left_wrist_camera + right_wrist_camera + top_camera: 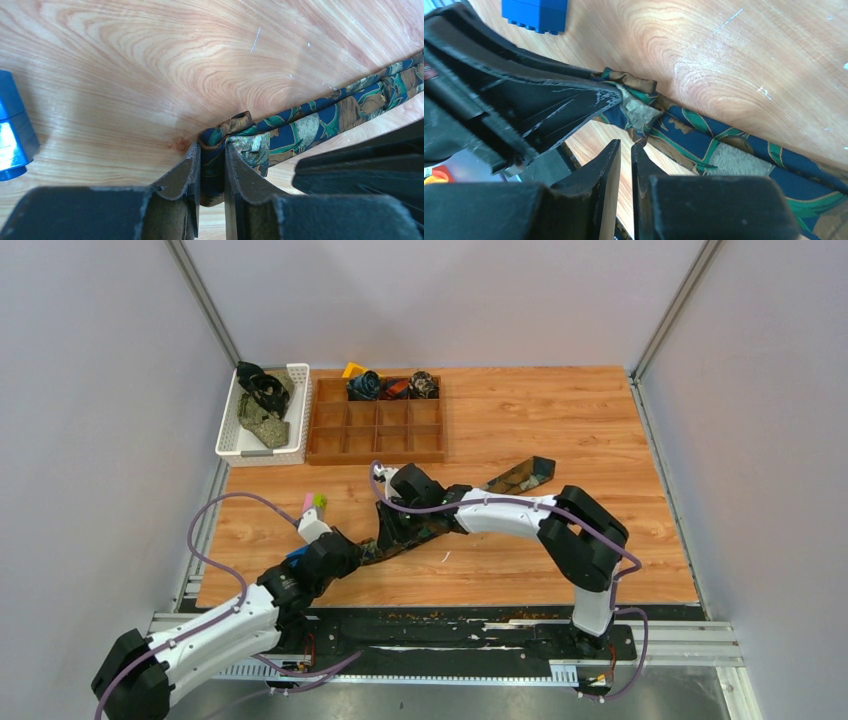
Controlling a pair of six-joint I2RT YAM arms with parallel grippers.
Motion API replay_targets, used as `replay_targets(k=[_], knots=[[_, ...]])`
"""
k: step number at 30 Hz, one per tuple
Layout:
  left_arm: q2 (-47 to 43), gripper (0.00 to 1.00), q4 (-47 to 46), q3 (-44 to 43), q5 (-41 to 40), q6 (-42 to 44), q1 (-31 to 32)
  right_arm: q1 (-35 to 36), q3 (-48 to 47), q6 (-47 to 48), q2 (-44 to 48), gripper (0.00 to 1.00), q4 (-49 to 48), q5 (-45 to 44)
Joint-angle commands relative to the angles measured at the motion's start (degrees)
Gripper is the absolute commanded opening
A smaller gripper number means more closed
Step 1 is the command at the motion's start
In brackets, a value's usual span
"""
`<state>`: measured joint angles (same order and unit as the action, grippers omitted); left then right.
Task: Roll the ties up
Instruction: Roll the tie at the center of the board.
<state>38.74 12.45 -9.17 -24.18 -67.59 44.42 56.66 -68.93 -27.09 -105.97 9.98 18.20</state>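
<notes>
One tie (pixel 520 476), navy with green and brown patterns, lies diagonally across the wooden table, its wide pointed end at the far right. My left gripper (pixel 212 145) is shut on the tie's folded narrow end (pixel 240 131), pinching it against the table. In the top view the left gripper (pixel 362 548) sits at the tie's near left end. My right gripper (pixel 625 145) hovers beside that fold with its jaws almost together. Only bare wood shows in the slim gap. The tie (pixel 724 150) runs off to its right. From above, the right gripper (pixel 395 525) is just beyond the left one.
A white basket (pixel 228 435) at the back left holds loose ties. Beside it a wooden divided tray (pixel 375 455) has rolled ties (pixel 365 386) in its far row. A blue block (pixel 12 125) lies close to the left gripper, with small green and pink blocks (pixel 318 502) nearby.
</notes>
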Motion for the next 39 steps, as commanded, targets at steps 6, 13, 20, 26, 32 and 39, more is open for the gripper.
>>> replay_targets(k=[6, 13, 20, 26, 32, 39], knots=[[-2.65, 0.07, 8.04, -1.48, -1.42, 2.67, -0.22, 1.4, -4.55, -1.93, -6.06, 0.11, -2.79, 0.86], [-4.01, 0.05, 9.33, -1.85, -1.05, 3.15, -0.22, 1.4, -4.61, -1.34, -7.5, 0.09, -1.5, -0.14], [-3.87, 0.04, 11.42, -3.73, -0.77, 4.59, -0.22, 1.49, -3.85, -1.79, -8.1, 0.07, -1.85, 0.08], [-3.9, 0.03, 11.94, -4.64, -0.44, 5.13, -0.22, 1.58, -2.91, -1.82, -7.95, 0.06, -2.06, -0.3], [-3.93, 0.02, 13.3, -6.55, 0.33, 6.0, -0.22, 1.61, -2.68, -1.97, -8.25, 0.05, -2.65, -0.26], [-2.84, 0.01, 15.34, -9.45, 2.47, 8.08, -0.22, 1.58, -3.44, -2.02, -8.78, 0.05, -2.65, -0.12]])
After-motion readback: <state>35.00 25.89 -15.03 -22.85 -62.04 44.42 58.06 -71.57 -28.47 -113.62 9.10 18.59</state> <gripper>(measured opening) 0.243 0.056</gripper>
